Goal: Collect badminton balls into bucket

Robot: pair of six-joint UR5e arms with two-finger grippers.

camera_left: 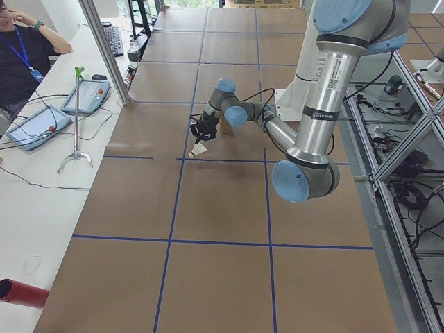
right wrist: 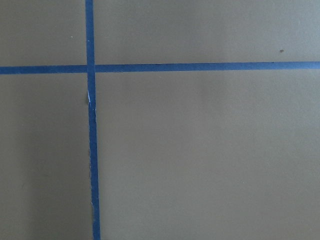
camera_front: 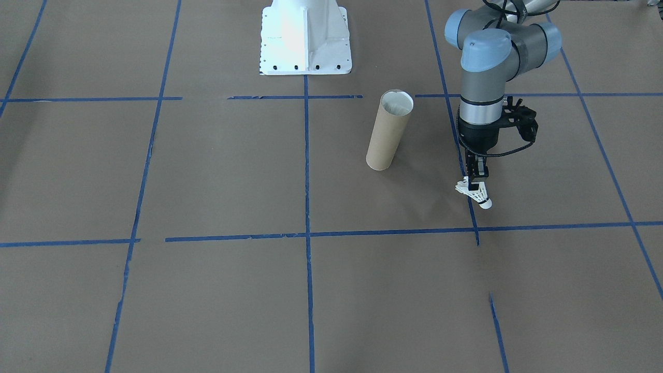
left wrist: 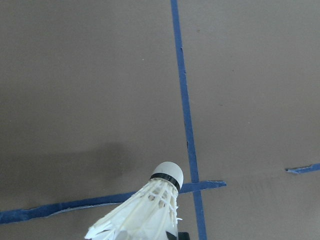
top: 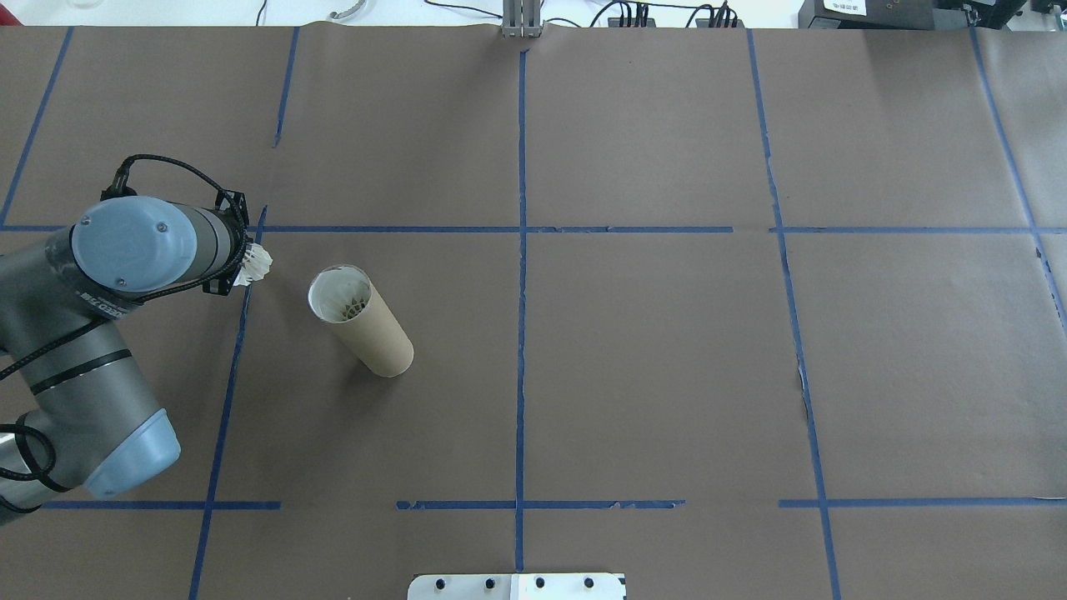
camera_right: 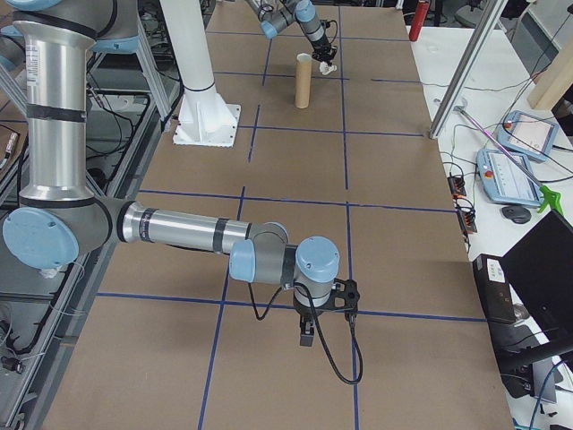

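The white feathered shuttlecock (camera_front: 475,194) with its thin dark band and rounded cork tip is pinched by its skirt in the left gripper (camera_front: 475,181), hanging cork-down and a bit tilted just above the brown paper-covered tabletop (camera_front: 222,171), toward the robot's left end of it. Holding it by the feathers with the cork pointing down makes sense to me: that's the way it should drop into the tube and stack.

The tall brown cardboard tube bucket (camera_front: 387,130) stands upright near the gripper, apart from it and closer to the tabletop's middle, open end up. In the overhead view you can see feathers already sitting inside it, so I'd guess at least one shuttlecock is collected.

Next move, I'd say, is lift and carry sideways until it's over the tube mouth. The opening is narrow, so alignment matters, and a tilted drop could catch the rim.

The right gripper (camera_right: 305,330) hovers low over the tabletop's other end, well apart; can't tell whether its jaws are spread.
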